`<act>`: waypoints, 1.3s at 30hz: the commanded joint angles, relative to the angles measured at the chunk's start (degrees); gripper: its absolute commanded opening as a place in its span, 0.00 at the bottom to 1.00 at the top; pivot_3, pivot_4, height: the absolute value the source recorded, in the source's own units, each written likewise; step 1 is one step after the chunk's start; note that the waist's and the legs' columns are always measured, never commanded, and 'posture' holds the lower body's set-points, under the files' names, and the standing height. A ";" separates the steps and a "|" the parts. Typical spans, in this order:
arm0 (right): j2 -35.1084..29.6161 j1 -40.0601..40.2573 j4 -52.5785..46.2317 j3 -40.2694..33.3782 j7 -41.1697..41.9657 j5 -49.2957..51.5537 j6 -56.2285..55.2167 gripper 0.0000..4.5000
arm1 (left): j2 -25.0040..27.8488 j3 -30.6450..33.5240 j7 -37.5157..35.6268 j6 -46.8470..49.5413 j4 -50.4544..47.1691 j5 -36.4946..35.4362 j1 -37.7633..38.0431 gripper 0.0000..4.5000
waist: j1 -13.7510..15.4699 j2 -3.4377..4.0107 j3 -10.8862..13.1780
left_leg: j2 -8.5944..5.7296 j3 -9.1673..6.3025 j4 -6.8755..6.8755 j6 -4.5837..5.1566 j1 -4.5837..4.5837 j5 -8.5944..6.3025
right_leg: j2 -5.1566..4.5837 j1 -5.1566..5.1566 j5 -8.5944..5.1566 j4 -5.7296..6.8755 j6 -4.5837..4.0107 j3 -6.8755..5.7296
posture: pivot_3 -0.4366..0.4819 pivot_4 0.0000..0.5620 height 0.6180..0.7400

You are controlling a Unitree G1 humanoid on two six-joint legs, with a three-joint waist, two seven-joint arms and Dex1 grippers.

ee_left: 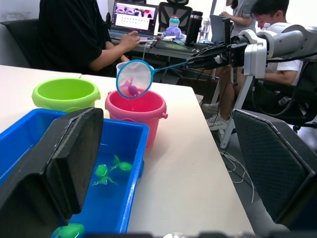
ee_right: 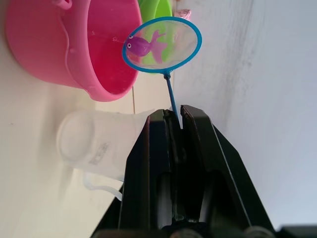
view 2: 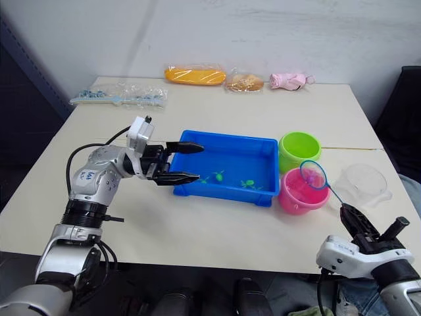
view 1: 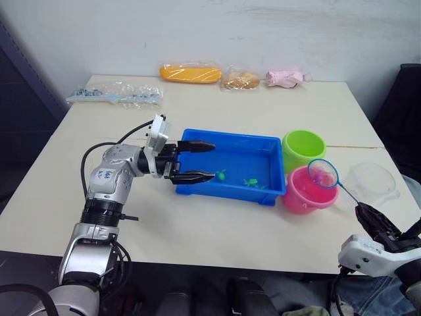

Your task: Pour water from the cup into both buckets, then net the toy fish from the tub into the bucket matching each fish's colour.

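Observation:
My right gripper [view 1: 366,212] is shut on the thin handle of the net [view 1: 323,173], whose blue hoop hangs over the pink bucket [view 1: 304,192]. A magenta toy fish [ee_right: 141,46] lies in the net's mesh. The lime green bucket [view 1: 302,147] stands just behind the pink one. The blue tub [view 1: 231,166] holds a few green fish [view 1: 250,182] near its front right. My left gripper [view 1: 200,160] is open at the tub's left end, both fingers well above the rim. The clear cup [view 1: 372,181] rests right of the buckets.
Along the table's far edge lie an orange packet [view 1: 191,72], a bag of bread [view 1: 240,80], a pink toy [view 1: 285,78] and a clear bag with blue pieces [view 1: 116,95]. In the left wrist view, people sit at a desk [ee_left: 143,42] beyond the table.

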 commanded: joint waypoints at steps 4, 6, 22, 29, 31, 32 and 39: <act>5.67 2.74 1.33 0.44 -6.84 -8.88 -4.51 0.00 | -0.36 1.36 0.74 -0.27 -2.86 -1.33 0.05 1.00 | 0.06 0.00 0.00 | 0.00 0.00 0.00 -0.02 0.01 0.00 | 0.00 0.00 -0.01 0.01 -0.02 0.00 | 0.48 0.27 1.00; 6.36 2.20 1.52 -0.14 -8.13 -10.89 -5.04 0.00 | -0.39 1.43 0.88 -0.16 -2.99 -1.32 0.07 1.00 | 0.06 0.00 0.00 | -0.01 0.02 -0.01 -0.03 0.01 0.00 | 0.00 0.00 -0.01 0.01 -0.03 0.04 | 0.48 0.27 1.00; 6.86 0.45 5.21 2.33 -15.21 -21.91 -6.24 0.00 | -0.82 2.01 2.17 -0.26 -3.21 -1.38 0.40 1.00 | -0.62 0.00 0.00 | -0.02 0.08 -0.01 -0.04 0.11 0.01 | 0.03 0.02 -0.03 0.11 -0.06 0.10 | 0.48 0.27 1.00; 6.29 -1.07 5.65 3.23 -15.94 -22.48 -6.98 0.00 | -1.01 2.19 2.53 -0.45 -2.97 -1.31 0.43 1.00 | -1.10 0.00 0.00 | -0.02 0.08 -0.02 -0.04 0.11 0.01 | 0.03 0.02 -0.03 0.12 -0.06 0.11 | 0.48 0.27 1.00; 6.88 -1.56 5.30 3.22 -15.61 -21.31 -6.65 0.00 | -0.97 2.34 2.68 -0.42 -3.38 -1.42 0.82 1.00 | -1.18 0.00 0.00 | -0.02 0.08 -0.02 -0.05 0.11 0.01 | 0.03 0.02 -0.03 0.12 -0.06 0.11 | 0.48 0.27 1.00; 7.46 -1.64 4.64 2.72 -14.78 -17.79 -6.49 0.00 | -0.78 2.54 2.78 -0.41 -3.59 -1.46 1.10 1.00 | -1.18 0.00 0.00 | -0.02 0.08 -0.02 -0.05 0.12 0.01 | 0.04 0.02 -0.03 0.13 -0.06 0.11 | 0.48 0.27 1.00; 8.37 -5.00 -2.40 3.21 0.70 16.86 -0.69 0.00 | 0.99 3.87 3.13 -0.34 -3.17 -1.07 2.08 1.00 | -1.29 0.00 0.00 | 0.00 0.08 -0.02 -0.03 0.18 0.01 | 0.03 0.08 -0.03 0.15 -0.06 0.12 | 0.48 0.27 1.00</act>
